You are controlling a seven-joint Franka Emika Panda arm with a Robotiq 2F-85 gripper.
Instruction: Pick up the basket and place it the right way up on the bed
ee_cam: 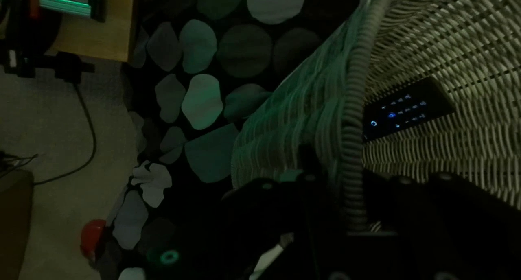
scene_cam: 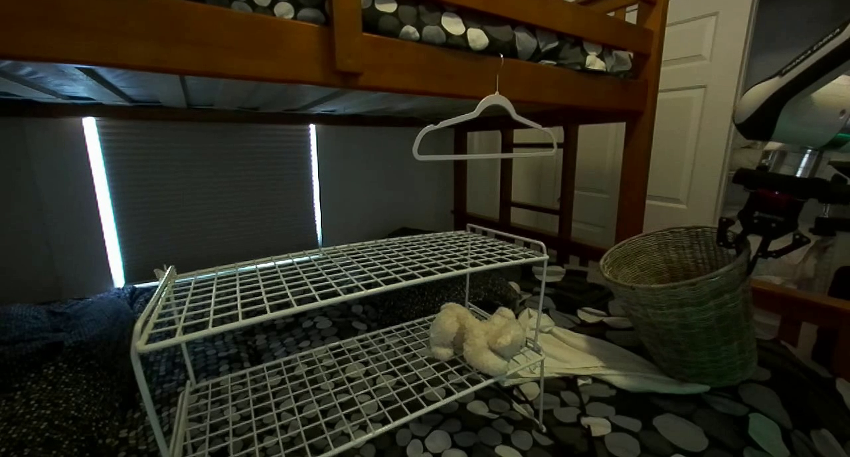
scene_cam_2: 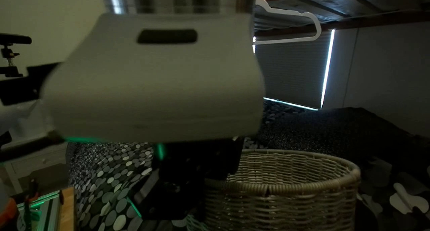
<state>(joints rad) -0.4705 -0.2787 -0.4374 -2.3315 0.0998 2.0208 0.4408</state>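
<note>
The basket mouth up over the bed, its rim straddled by the claw
Its long axis is leaned slightly off upright, its bulk set below and beside the claw; levelling may be needed. The rim is clamped; whether the base is borne by the bed cannot be told. Away from the claw, room is bounded by a wire rack, a white cloth spread between.
</note>
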